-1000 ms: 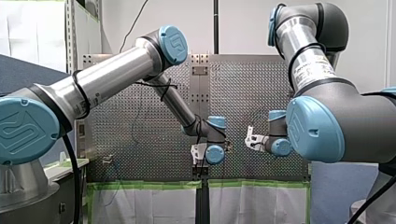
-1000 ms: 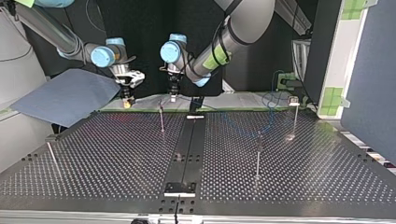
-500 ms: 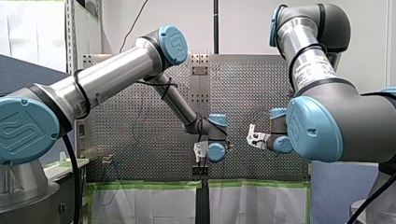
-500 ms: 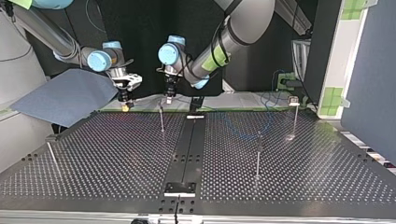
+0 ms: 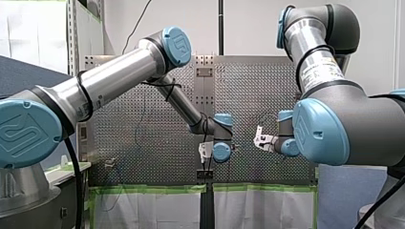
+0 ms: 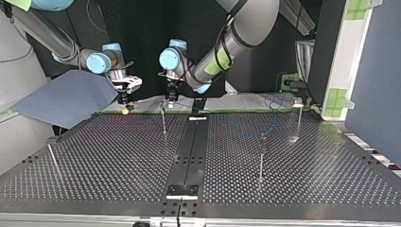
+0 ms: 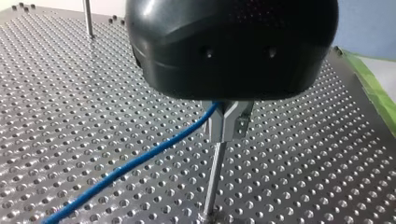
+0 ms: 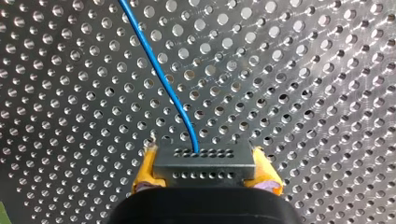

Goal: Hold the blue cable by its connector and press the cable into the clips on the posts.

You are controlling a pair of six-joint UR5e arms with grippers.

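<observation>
- The right gripper, upper left in the top view, has yellow fingers clamped on the dark connector; the blue cable runs out from it.
- The left gripper sits over the clip, with the cable touching it; its hold I cannot tell.
- A skewed push might miss the clip or bend the post.

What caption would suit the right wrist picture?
The right gripper, yellow pads shut on the connector, blue cable trailing over the perforated table.
</observation>
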